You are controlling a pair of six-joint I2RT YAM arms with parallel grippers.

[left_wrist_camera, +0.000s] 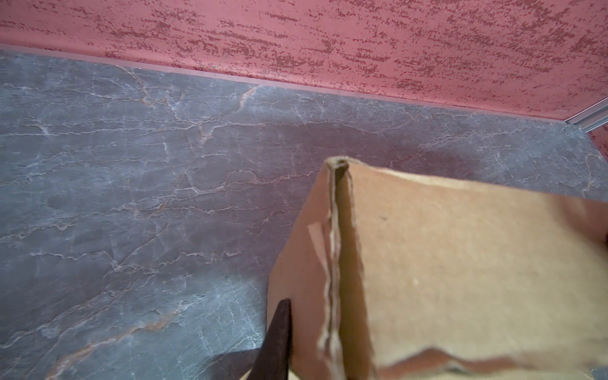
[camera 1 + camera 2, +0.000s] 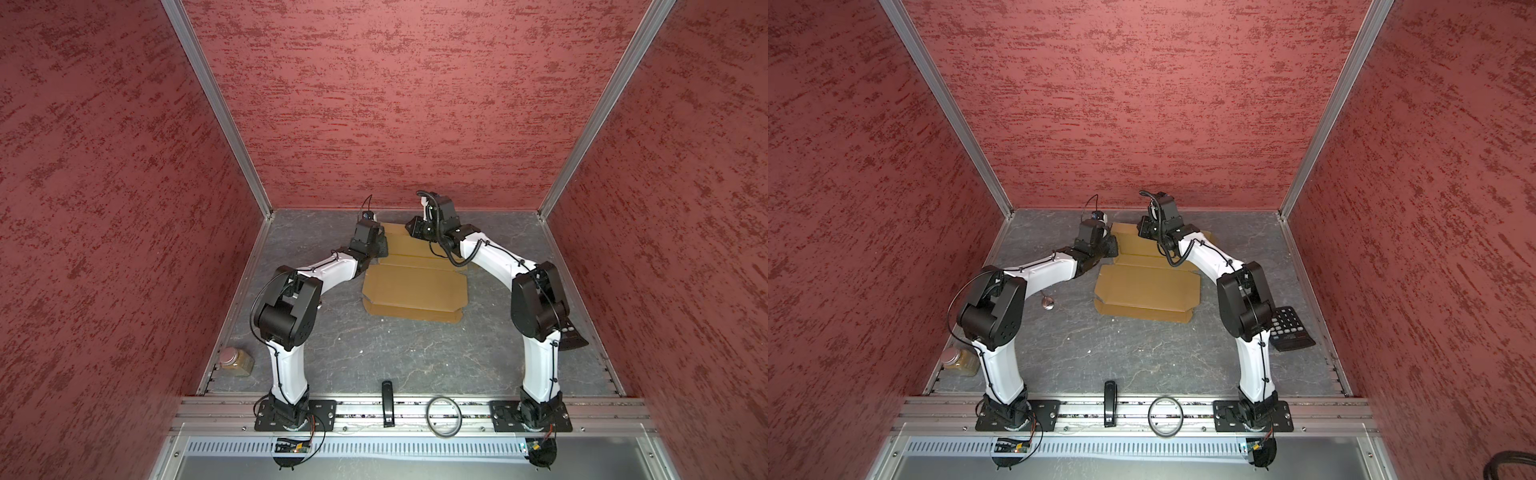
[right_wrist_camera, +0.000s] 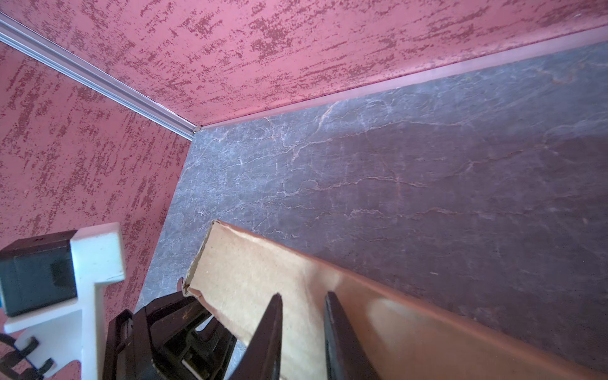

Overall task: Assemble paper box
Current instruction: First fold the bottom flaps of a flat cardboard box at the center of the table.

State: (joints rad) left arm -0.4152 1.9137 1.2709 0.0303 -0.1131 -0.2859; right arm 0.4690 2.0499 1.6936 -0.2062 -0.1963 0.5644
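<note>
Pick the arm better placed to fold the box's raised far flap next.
Left, probably. Its finger sits against the box at the raised corner fold, while the right gripper hangs with jaws apart by the flap, not clamped on it.

No text, label, brand or number is legible in my views; the calculator's (image 2: 1287, 324) key markings are too small to read.

Jar (image 2: 237, 362) front-left of paper box (image 2: 415, 286)
</note>
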